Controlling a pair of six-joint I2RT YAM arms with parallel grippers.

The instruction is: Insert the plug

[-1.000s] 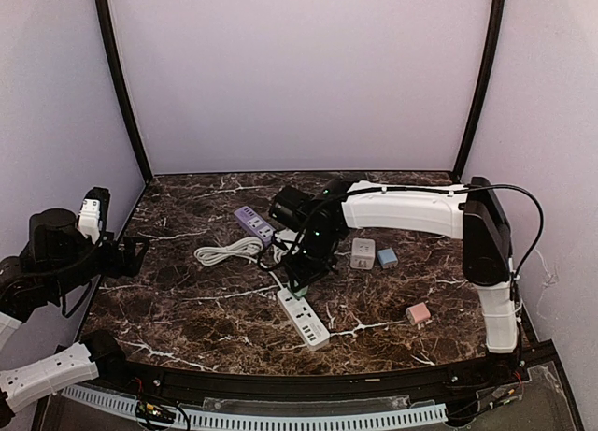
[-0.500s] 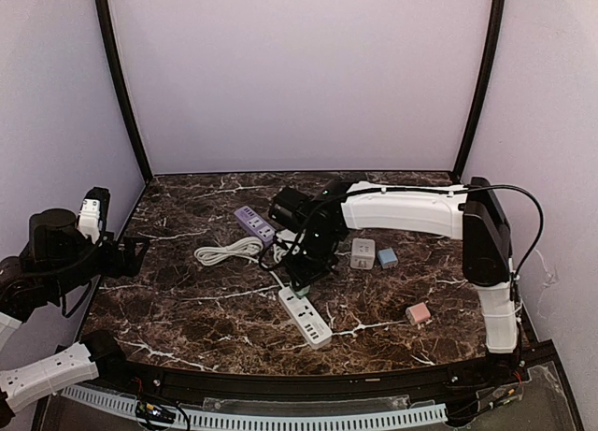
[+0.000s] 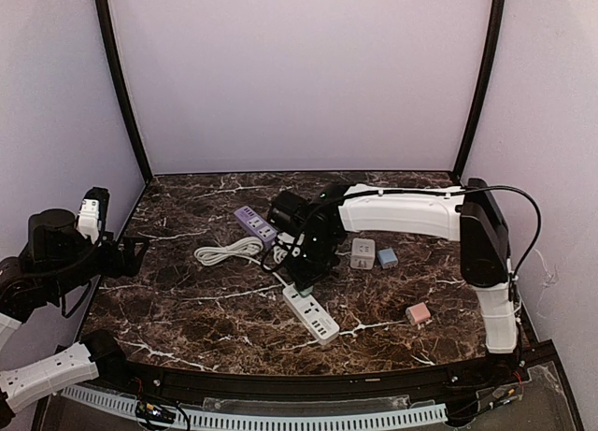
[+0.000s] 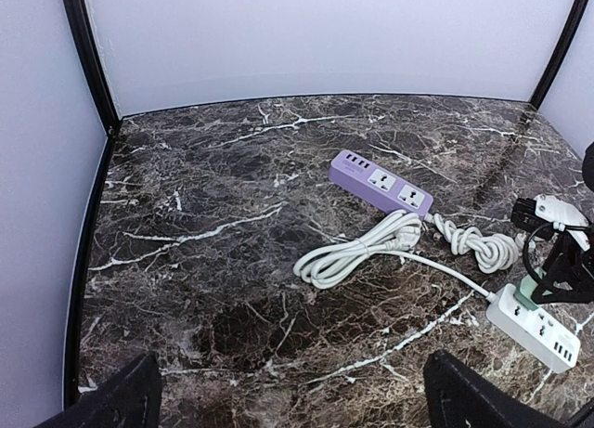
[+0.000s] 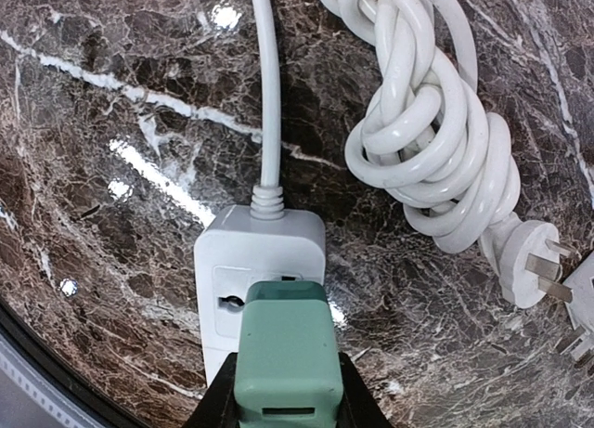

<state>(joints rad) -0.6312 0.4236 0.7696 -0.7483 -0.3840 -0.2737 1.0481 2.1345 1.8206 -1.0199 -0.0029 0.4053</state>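
Green plug (image 5: 288, 354) is held between the fingers of the right gripper (image 5: 288, 405), whose jaws are closed narrowly on its two sides at the bottom edge of the right wrist view. The green plug is set on top of the cord end of a white power strip (image 5: 232, 261), over the first socket, one slot of which shows at 9 o'clock of the plug; whether the pins are seated cannot be told. From that end of the strip its white cord (image 5: 269, 94) is led straight toward 12 o'clock. At 1 o'clock of the plug a knotted bundle of white cable (image 5: 418, 140) is seen, ending in a white three-pin mains plug (image 5: 529, 265) at 3 o'clock. In the top view the strip is laid on the dark marble table (image 3: 187, 309) from the gripper toward 5 o'clock. A purple power strip (image 3: 253, 222) is found near the gripper at 10 o'clock, a grey charger block (image 3: 363, 253) at 2 o'clock with a small blue adapter (image 3: 387, 257) just beside it, and a pink adapter (image 3: 418, 312) well apart at 4 o'clock. The left gripper (image 3: 131, 253) is held at 9 o'clock by the table's left edge, well apart from everything, its jaws spread wide and holding nothing.
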